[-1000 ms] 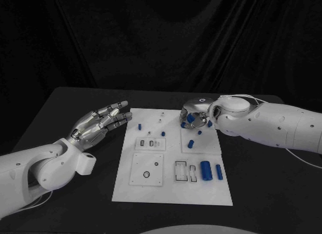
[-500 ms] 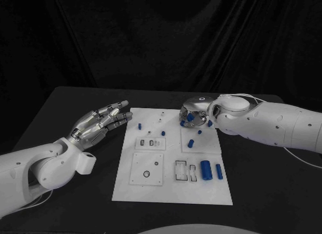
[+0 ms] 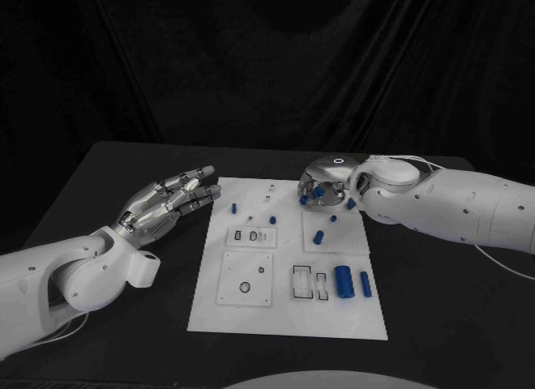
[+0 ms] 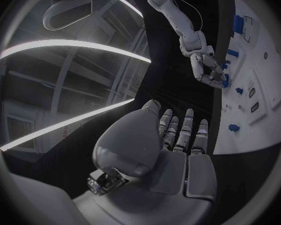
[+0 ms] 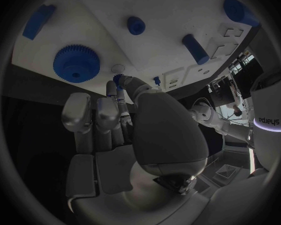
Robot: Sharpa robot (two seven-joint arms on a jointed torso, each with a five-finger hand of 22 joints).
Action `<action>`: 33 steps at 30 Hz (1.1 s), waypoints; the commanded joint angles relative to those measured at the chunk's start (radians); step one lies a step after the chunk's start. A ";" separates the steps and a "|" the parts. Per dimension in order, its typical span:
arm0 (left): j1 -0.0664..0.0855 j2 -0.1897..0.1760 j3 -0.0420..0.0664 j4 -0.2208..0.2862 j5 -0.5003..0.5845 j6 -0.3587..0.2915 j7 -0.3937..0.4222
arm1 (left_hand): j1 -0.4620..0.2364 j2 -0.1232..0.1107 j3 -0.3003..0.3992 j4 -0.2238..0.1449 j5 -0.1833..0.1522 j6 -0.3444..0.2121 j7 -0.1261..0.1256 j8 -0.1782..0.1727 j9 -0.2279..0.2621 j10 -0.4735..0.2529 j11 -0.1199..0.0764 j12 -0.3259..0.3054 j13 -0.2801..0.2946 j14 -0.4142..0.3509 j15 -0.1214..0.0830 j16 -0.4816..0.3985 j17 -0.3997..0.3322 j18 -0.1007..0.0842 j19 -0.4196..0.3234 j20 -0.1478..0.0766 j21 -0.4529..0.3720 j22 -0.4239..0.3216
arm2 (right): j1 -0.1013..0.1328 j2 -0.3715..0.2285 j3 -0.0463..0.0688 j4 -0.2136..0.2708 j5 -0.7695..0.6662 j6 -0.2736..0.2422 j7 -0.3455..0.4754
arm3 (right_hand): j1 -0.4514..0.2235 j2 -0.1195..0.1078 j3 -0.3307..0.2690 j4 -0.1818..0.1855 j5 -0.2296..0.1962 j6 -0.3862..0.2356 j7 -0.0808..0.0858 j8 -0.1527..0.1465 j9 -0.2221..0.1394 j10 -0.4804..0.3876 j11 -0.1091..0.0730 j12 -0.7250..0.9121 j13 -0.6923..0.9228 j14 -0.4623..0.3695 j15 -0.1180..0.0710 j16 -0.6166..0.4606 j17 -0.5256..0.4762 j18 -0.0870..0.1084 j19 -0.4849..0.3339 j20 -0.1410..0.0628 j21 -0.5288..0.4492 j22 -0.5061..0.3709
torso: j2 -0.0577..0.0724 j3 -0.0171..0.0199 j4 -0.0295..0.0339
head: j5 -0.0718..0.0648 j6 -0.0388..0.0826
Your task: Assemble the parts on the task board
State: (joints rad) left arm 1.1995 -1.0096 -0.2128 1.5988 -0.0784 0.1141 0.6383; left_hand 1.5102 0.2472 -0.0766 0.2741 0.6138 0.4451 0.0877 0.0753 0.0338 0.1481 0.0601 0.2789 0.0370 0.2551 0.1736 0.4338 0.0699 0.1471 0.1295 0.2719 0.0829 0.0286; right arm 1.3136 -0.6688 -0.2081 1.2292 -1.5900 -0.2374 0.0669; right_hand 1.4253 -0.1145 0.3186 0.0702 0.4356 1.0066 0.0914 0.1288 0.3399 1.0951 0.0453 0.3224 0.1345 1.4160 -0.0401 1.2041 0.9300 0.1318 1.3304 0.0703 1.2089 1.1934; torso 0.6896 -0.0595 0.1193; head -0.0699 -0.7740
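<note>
The white task board [image 3: 288,304] lies mid-table and also shows in the left wrist view [image 4: 265,110]. My right hand [image 3: 323,190] hovers over its far right corner, fingers curled downward. There its thumb and a finger pinch a small blue toothed part [image 5: 120,79] just above the board. A large blue gear [image 5: 76,62] lies flat on the board beside those fingertips. My left hand [image 3: 169,203] floats left of the board, palm sideways with fingers spread, holding nothing. That same left hand [image 4: 178,145] faces my right hand [image 4: 209,70] across the board.
Loose blue pegs lie on the board: one [image 3: 233,208] at the far left, one [image 3: 319,238] mid-right, and two larger cylinders [image 3: 344,281] [image 3: 365,284] near the slotted recesses [image 3: 302,284]. Black table [image 3: 104,178] surrounds the board.
My right hand has shifted slightly toward the board's far edge and risen a little with the small part. My left hand has stayed put.
</note>
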 commanded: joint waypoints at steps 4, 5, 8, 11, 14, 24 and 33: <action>0.001 0.001 0.001 0.002 0.000 0.008 0.004 | 0.018 0.003 0.052 -0.013 0.020 0.018 0.003 0.010 0.019 -0.002 0.014 0.016 0.010 -0.009 0.003 0.020 -0.007 0.027 0.001 0.006 -0.008 0.003 | 0.018 0.004 0.001 0.010 -0.001 -0.044 -0.003 | 0.020 0.015 0.012 -0.001 -0.010 0.091 0.003 0.074 0.070 0.032 -0.003 -0.010 -0.016 0.009 0.005 -0.008 0.008 -0.033 0.018 0.002 0.025 0.029 | 0.000 -0.0003 -0.0003 | 0.000 0.000; 0.001 0.001 0.001 0.002 0.000 0.008 0.004 | 0.018 0.003 0.052 -0.013 0.020 0.018 0.003 0.010 0.019 -0.002 0.014 0.016 0.010 -0.009 0.003 0.020 -0.007 0.027 0.001 0.006 -0.008 0.003 | 0.020 0.006 0.001 0.010 -0.001 -0.044 -0.004 | 0.020 0.014 0.012 -0.001 -0.010 0.091 0.003 0.075 0.071 0.034 -0.003 -0.011 -0.017 0.010 0.006 -0.007 0.010 -0.034 0.019 0.003 0.026 0.030 | 0.000 -0.0003 -0.0003 | 0.000 0.000; 0.001 0.003 0.001 0.001 0.000 0.008 0.003 | 0.018 0.003 0.052 -0.013 0.020 0.018 0.003 0.010 0.019 -0.002 0.014 0.016 0.010 -0.009 0.003 0.020 -0.007 0.027 0.001 0.006 -0.008 0.003 | 0.028 0.023 0.001 0.003 -0.001 -0.044 -0.005 | 0.020 0.014 0.012 0.000 -0.010 0.092 0.003 0.075 0.071 0.035 -0.003 -0.012 -0.017 0.011 0.006 -0.006 0.012 -0.034 0.019 0.003 0.027 0.031 | 0.000 -0.0002 -0.0005 | 0.001 0.000; 0.001 0.002 0.001 0.002 0.000 0.008 0.002 | 0.018 0.003 0.052 -0.013 0.020 0.018 0.003 0.010 0.019 -0.002 0.014 0.016 0.010 -0.009 0.003 0.020 -0.007 0.027 0.001 0.006 -0.008 0.003 | 0.032 0.043 0.001 -0.013 -0.001 -0.037 -0.006 | 0.019 0.013 0.011 0.000 -0.010 0.092 0.003 0.076 0.072 0.037 -0.003 -0.013 -0.018 0.012 0.006 -0.005 0.014 -0.034 0.020 0.003 0.028 0.033 | 0.000 -0.0002 -0.0004 | 0.001 0.001; 0.001 0.001 0.001 0.003 0.000 0.006 0.002 | 0.018 0.002 0.054 -0.013 0.021 0.019 0.004 0.010 0.019 -0.001 0.015 0.017 0.010 -0.009 0.003 0.021 -0.007 0.027 0.002 0.006 -0.008 0.003 | 0.035 0.071 0.001 -0.038 -0.001 -0.024 -0.007 | 0.018 0.012 0.010 0.001 -0.011 0.091 0.003 0.075 0.073 0.037 -0.002 -0.017 -0.020 0.012 0.006 -0.006 0.011 -0.034 0.020 0.003 0.028 0.032 | 0.001 -0.0005 0.0002 | 0.002 0.003; 0.002 -0.006 0.001 0.007 0.000 0.000 0.004 | 0.020 0.000 0.057 -0.015 0.024 0.024 0.005 0.011 0.020 0.002 0.016 0.022 0.011 -0.007 0.003 0.025 -0.007 0.027 0.003 0.006 -0.007 0.004 | 0.037 0.165 0.001 -0.135 -0.001 -0.001 -0.006 | 0.017 0.010 0.009 0.002 -0.015 0.086 0.002 0.073 0.076 0.036 0.000 -0.029 -0.026 0.012 0.007 -0.005 0.013 -0.034 0.021 0.004 0.028 0.034 | 0.002 -0.0008 0.0030 | 0.004 0.004; 0.002 -0.009 0.001 0.008 0.000 -0.004 0.004 | 0.020 -0.001 0.059 -0.015 0.025 0.027 0.006 0.012 0.020 0.002 0.016 0.023 0.011 -0.007 0.003 0.026 -0.006 0.028 0.005 0.006 -0.007 0.004 | 0.038 0.203 0.001 -0.182 -0.001 -0.016 -0.009 | 0.018 0.010 0.010 0.001 -0.012 0.084 0.002 0.071 0.077 0.036 0.000 -0.034 -0.028 0.013 0.008 -0.004 0.016 -0.034 0.021 0.005 0.028 0.036 | 0.005 -0.0012 0.0086 | 0.004 0.006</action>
State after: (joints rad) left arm 1.1995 -1.0194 -0.2129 1.6045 -0.0786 0.1113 0.6309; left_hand 1.5103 0.2471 -0.0558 0.2539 0.6254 0.4596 0.0946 0.0754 0.0343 0.1521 0.0637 0.2798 0.0371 0.2552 0.1737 0.4453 0.0699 0.1471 0.1295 0.2720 0.0829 0.0286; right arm 1.3490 -0.4663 -0.2077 1.0519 -1.5897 -0.2470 0.0663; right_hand 1.4253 -0.1146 0.3185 0.0703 0.4241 1.0120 0.0934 0.1289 0.3411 1.1223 0.0465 0.3013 0.1161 1.4215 -0.0347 1.2042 0.9312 0.1318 1.3370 0.0767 1.2090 1.2078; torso 0.6932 -0.0604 0.1253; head -0.0681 -0.7682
